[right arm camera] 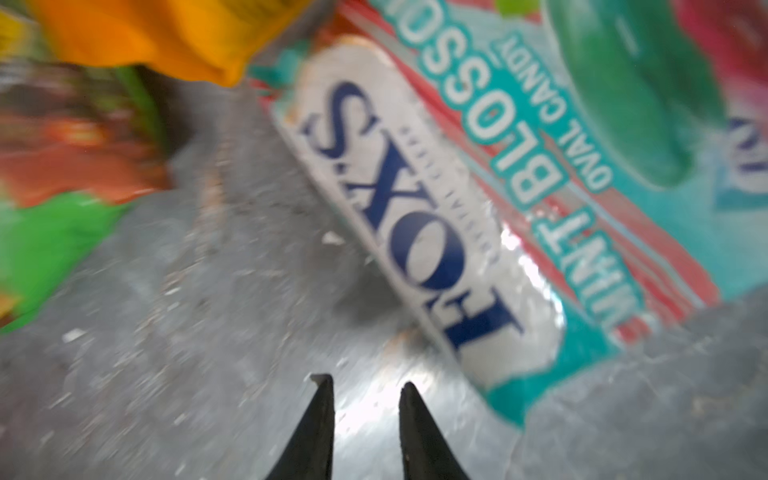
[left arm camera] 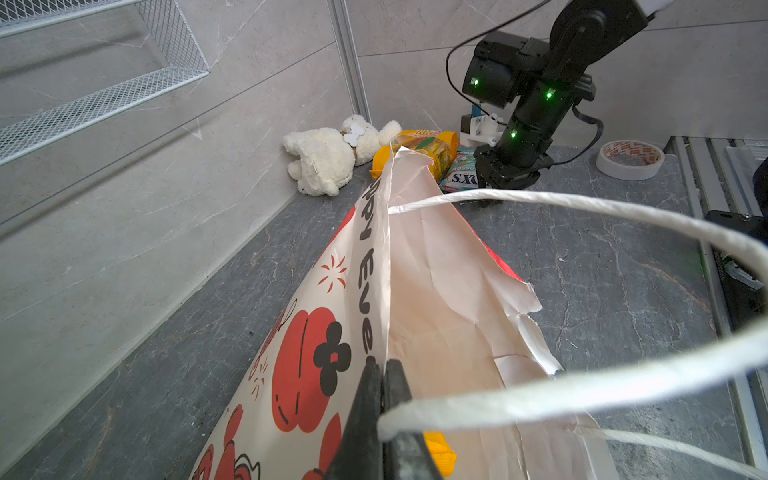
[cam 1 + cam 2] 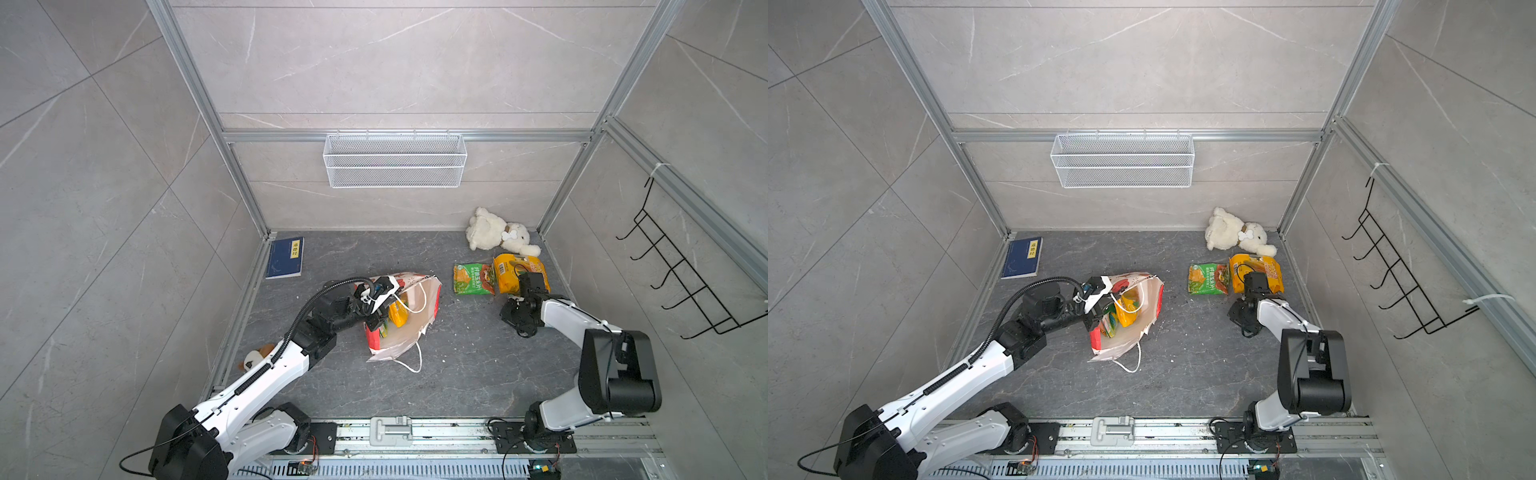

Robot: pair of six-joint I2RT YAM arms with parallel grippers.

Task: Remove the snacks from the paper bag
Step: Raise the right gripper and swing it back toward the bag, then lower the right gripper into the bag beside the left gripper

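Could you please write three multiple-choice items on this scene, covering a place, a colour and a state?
1. The white plush toy lies on the grey table at: A its far right corner; B its far left corner; C its near edge.
2. The thin book is: A red; B dark blue; C green.
3. The left gripper is: A wide open; B shut on the rim of the white, red-printed paper bag; C out of sight.
A: it lies far back on the right. B: navy cover. B: closed jaws pinch the paper edge.
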